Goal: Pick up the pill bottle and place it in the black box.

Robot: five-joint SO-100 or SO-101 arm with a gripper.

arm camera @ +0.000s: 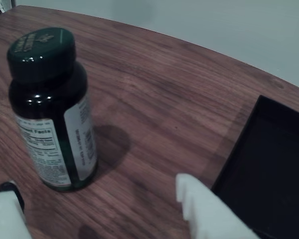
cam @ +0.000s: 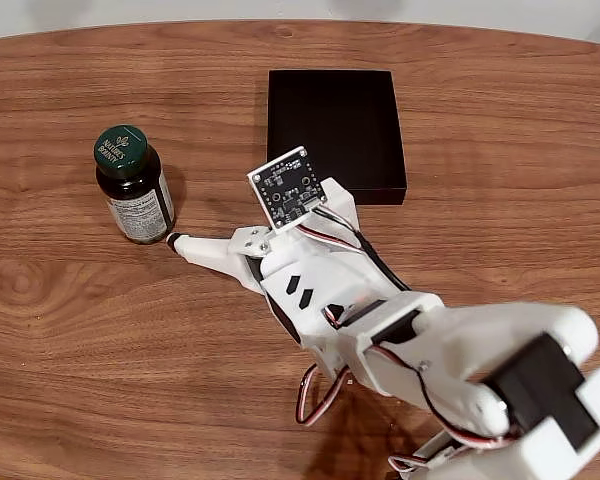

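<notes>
The pill bottle (cam: 133, 185) is standing upright on the counter (cam: 60, 320), beside the black box (arm camera: 269, 169), which the wrist view's edge is cropping. The gripper (arm camera: 97, 206) is holding its jaws wide apart, empty, beside the bottle.

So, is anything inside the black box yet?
No. The box shows a bare floor in the fixed view; the arm hides its near-left corner. The bottle stands on the table.

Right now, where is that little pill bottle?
In the fixed view the pill bottle stands upright on the table's left side, left of the black box, beside the pincer.
</notes>
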